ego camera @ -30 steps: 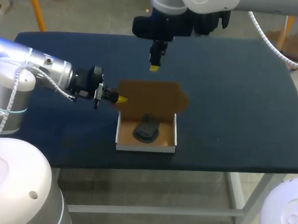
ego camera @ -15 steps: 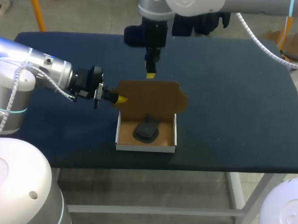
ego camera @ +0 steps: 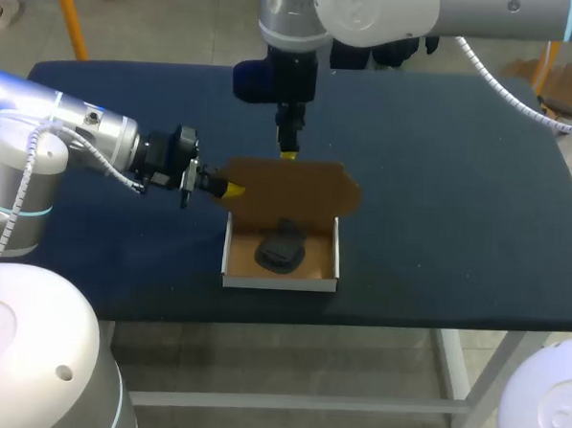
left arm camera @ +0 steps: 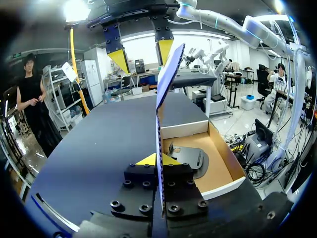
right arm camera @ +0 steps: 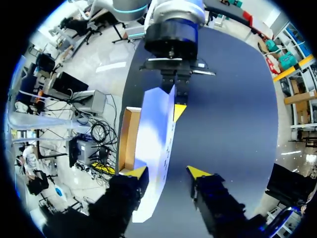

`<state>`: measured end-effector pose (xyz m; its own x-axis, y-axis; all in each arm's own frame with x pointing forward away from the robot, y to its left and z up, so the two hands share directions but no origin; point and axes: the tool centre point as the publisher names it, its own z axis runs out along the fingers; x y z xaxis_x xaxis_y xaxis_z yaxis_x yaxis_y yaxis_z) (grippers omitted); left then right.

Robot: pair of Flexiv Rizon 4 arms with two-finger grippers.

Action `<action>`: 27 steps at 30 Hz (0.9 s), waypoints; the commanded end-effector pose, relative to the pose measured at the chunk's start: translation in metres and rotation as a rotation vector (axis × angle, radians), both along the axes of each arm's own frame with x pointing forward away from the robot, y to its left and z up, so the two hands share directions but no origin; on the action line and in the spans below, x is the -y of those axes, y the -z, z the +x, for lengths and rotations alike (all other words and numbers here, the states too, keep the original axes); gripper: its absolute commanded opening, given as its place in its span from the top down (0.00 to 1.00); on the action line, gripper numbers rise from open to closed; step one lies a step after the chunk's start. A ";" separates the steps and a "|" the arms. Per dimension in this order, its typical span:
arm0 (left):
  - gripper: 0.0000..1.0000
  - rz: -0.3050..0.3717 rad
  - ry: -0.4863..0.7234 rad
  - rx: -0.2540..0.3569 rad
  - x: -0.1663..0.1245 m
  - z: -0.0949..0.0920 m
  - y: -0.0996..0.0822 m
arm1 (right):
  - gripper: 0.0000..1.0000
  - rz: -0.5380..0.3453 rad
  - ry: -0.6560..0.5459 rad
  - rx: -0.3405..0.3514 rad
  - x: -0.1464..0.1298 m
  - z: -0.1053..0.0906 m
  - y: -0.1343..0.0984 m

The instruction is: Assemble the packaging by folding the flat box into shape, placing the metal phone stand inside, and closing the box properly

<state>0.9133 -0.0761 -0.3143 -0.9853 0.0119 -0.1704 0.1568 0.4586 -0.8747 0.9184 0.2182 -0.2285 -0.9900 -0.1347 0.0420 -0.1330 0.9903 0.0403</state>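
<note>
The box tray (ego camera: 280, 282) is white outside and brown inside, near the table's front edge. A dark metal phone stand (ego camera: 280, 250) lies in it, also visible ahead of my left gripper as the stand (left arm camera: 190, 157). The brown lid (ego camera: 297, 188) stands upright at the tray's back. My left gripper (ego camera: 232, 189) is shut on the lid's left edge; the lid (left arm camera: 168, 74) runs edge-on between its fingers (left arm camera: 157, 159). My right gripper (ego camera: 289, 155) hangs at the lid's top edge. In its own view it (right arm camera: 168, 172) is open and straddles the lid (right arm camera: 153, 134), which is close to one finger.
The dark blue table (ego camera: 460, 185) holds nothing else. Bare cloth lies to the right of the box and behind the lid. The tray stands close to the front edge (ego camera: 357, 318).
My right arm has come down and slightly left, from above and behind the lid to its top edge. The left arm, lid and tray have kept still.
</note>
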 end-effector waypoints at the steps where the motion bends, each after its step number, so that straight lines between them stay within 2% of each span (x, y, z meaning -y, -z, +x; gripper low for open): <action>1: 1.00 0.000 0.002 0.000 -0.001 0.001 0.002 | 0.47 0.007 0.001 0.008 0.003 -0.006 0.002; 10: 1.00 0.000 0.002 0.000 -0.001 0.001 0.002 | 0.44 0.003 0.004 0.010 0.001 -0.009 0.009; 17: 1.00 0.000 0.002 0.000 -0.001 0.001 0.002 | 0.32 0.001 0.004 0.007 0.000 -0.010 0.013; 27: 1.00 0.000 0.002 0.000 -0.001 0.001 0.002 | 0.27 0.004 -0.001 0.007 -0.003 -0.009 0.017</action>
